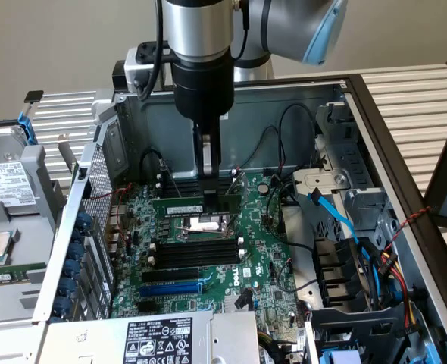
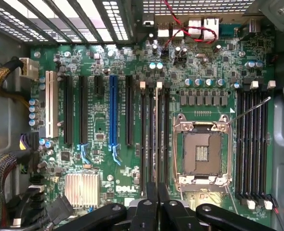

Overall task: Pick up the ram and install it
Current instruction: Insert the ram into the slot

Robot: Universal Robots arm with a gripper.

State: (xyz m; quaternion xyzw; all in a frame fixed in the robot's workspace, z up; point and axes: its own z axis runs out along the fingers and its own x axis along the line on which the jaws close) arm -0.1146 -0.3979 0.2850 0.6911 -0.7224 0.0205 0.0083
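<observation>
- The claw (image 1: 207, 199) is closed on the ram (image 1: 179, 206), pinching it near its middle; the ram stands on edge, label facing near, low inside the case, and in the exterior view it shows just far of the processor socket (image 1: 208, 224)
- Whether its lower edge touches a slot I cannot tell; the black memory slots (image 1: 197, 254) lie parallel to it
- To do this well, I judge: hold the stick level and square to the slot; match notch to key; check the white end clips (image 2: 159, 85) are swung out; press straight down, evenly, without rocking
- Risks: a tilted stick may seat at one end only; the claw works close to the open socket
</observation>
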